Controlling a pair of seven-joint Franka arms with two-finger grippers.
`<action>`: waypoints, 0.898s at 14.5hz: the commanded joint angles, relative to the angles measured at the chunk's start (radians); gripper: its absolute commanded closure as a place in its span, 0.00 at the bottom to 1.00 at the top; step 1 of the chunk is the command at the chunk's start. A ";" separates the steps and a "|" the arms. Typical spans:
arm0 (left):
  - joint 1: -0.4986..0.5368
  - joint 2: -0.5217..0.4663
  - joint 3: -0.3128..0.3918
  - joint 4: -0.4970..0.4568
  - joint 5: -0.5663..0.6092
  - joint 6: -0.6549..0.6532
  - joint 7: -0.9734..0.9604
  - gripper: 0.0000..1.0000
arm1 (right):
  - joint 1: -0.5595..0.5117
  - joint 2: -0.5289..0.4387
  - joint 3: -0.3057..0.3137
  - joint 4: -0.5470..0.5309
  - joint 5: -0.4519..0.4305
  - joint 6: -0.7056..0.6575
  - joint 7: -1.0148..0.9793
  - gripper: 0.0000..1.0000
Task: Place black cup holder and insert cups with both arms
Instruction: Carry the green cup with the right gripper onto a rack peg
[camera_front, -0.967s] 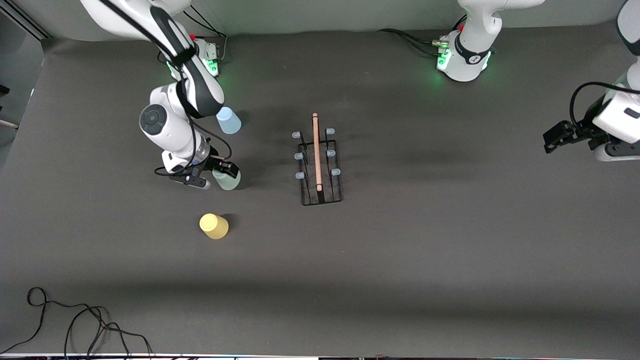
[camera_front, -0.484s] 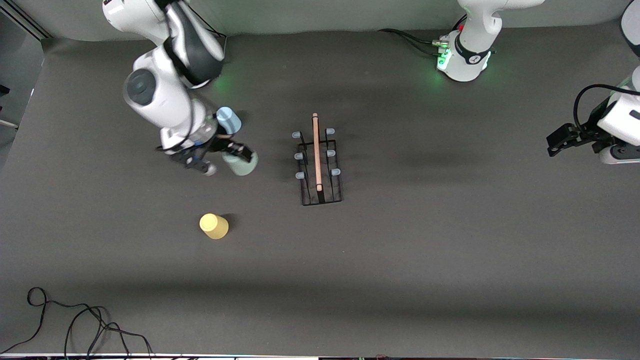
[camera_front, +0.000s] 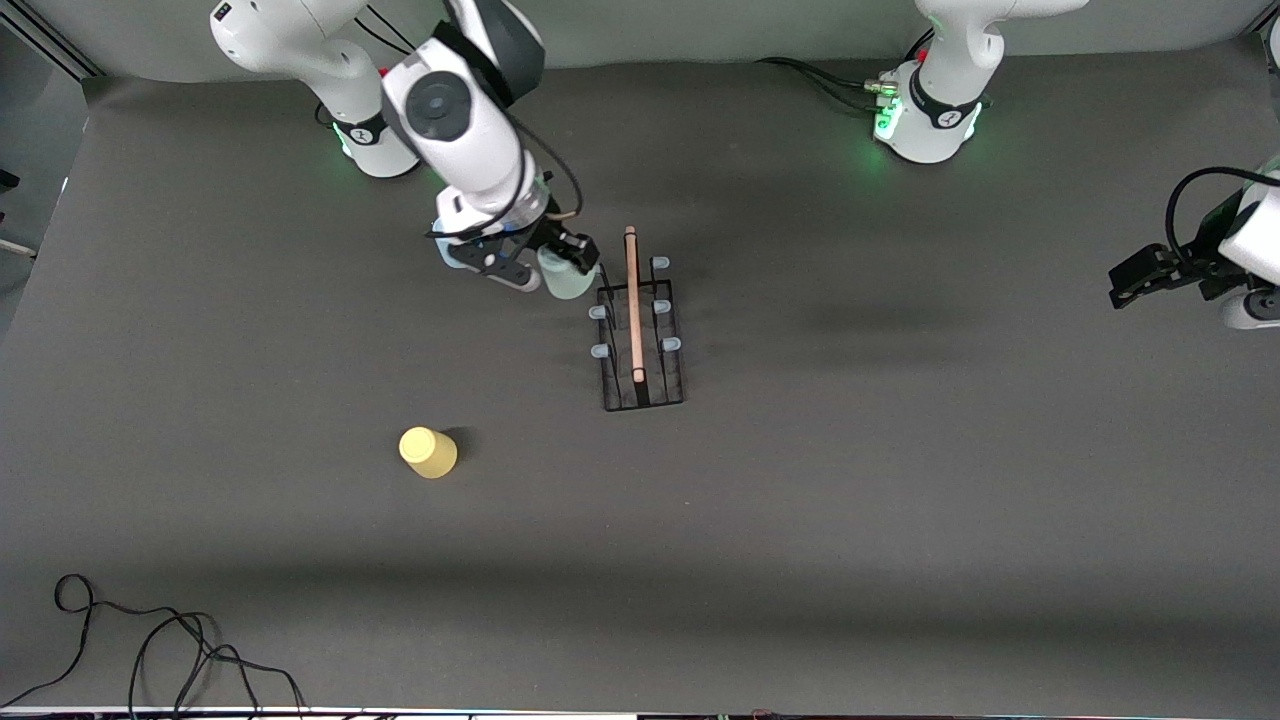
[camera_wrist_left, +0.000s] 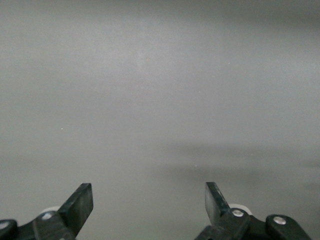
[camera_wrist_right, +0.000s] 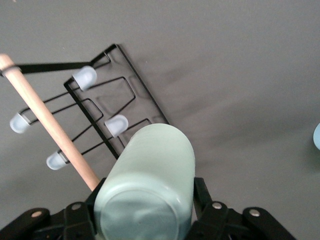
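The black cup holder (camera_front: 642, 403) with its wooden rod handle (camera_front: 632, 300) stands at mid table. My right gripper (camera_front: 556, 266) is shut on the pale green cup (camera_front: 568, 278) and holds it over the table, right beside the holder's end nearest the robot bases. In the right wrist view the green cup (camera_wrist_right: 150, 180) sits between the gripper's (camera_wrist_right: 147, 200) jaws, over the holder's (camera_wrist_right: 131, 75) capped prongs. The yellow cup (camera_front: 428, 452) stands upside down, nearer the front camera. The light blue cup (camera_front: 447, 256) is mostly hidden under the right arm. My left gripper (camera_front: 1135, 276) waits open and empty at the left arm's end of the table.
A black cable (camera_front: 150, 650) lies coiled near the table's front edge at the right arm's end. The left wrist view shows only bare grey table between the open gripper's (camera_wrist_left: 149, 200) fingers.
My right gripper has lifted the green cup off the table and carried it toward the cup holder, past the light blue cup. The left gripper drifted slightly toward the table's end.
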 joint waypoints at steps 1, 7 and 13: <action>0.000 0.056 -0.007 0.078 0.001 -0.031 0.032 0.00 | 0.029 0.020 -0.007 -0.020 -0.024 0.060 0.050 1.00; -0.009 0.070 -0.015 0.114 -0.005 -0.042 0.037 0.00 | 0.077 0.098 -0.012 -0.029 -0.026 0.166 0.105 0.52; -0.007 0.072 -0.015 0.138 -0.069 -0.096 0.057 0.00 | 0.066 0.065 -0.035 -0.021 -0.029 0.152 0.084 0.00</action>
